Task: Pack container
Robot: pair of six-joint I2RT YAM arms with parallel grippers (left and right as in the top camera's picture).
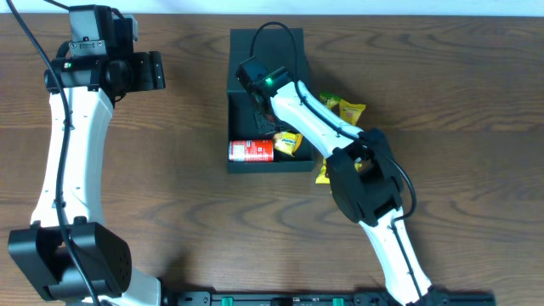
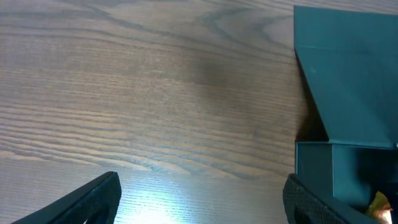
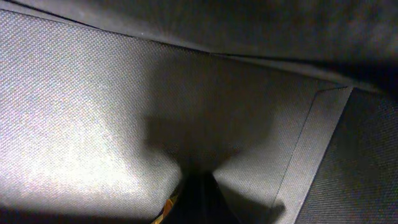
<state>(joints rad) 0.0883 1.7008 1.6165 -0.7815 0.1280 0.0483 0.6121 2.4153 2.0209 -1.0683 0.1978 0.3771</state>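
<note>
Overhead view showed the container (image 1: 270, 167) standing open at mid-tabletop (image 1: 187, 212), its lid flap folded back. The right gripper (image 1: 257, 106) was down inside it; its fingers were closed. The left gripper (image 2: 199, 199) hung spread wide, holding nothing, over bare wood left of the container. A red can (image 1: 251, 150) lay inside.
</note>
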